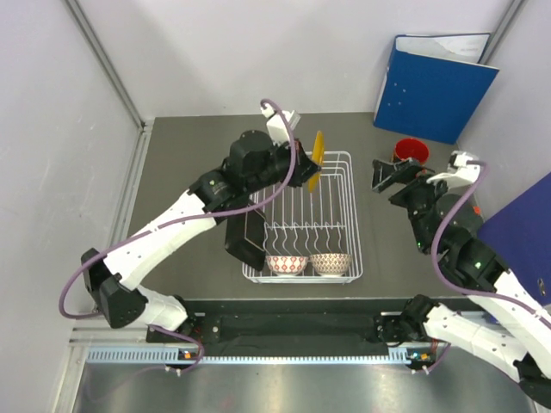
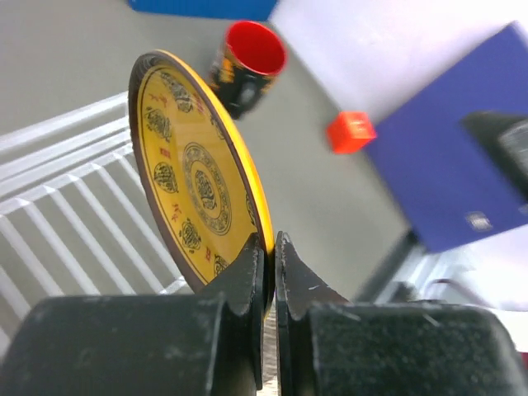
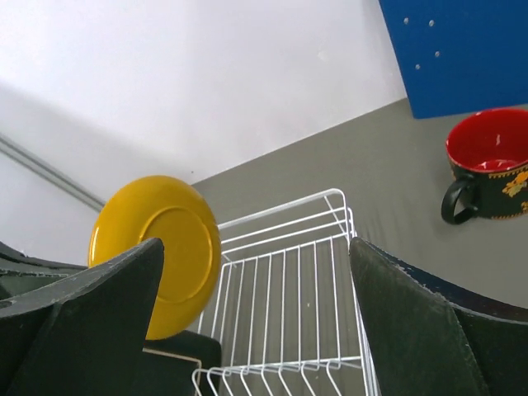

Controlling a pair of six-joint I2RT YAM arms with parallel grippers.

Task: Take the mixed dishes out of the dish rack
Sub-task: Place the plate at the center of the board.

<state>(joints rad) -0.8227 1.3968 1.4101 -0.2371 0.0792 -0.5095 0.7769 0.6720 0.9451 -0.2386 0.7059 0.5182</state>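
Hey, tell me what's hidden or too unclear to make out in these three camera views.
Top view: the black square plate, dark and steeply tilted beside the left arm, pattern unreadable.
Top view: the right gripper overlaps the near side of the red mug.
Right wrist view: its own finger covers the lower left of the yellow plate.
Left wrist view: the left gripper hides the plate's pinched rim.
Both wrist views miss the two patterned bowls.

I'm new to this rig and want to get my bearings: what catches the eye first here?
The yellow plate, pinched on edge in the left tool, hangs above the far end of the white dish rack. Two patterned bowls sit side by side at the rack's near end, and a red mug stands on the table to the rack's right, by the open right tool.
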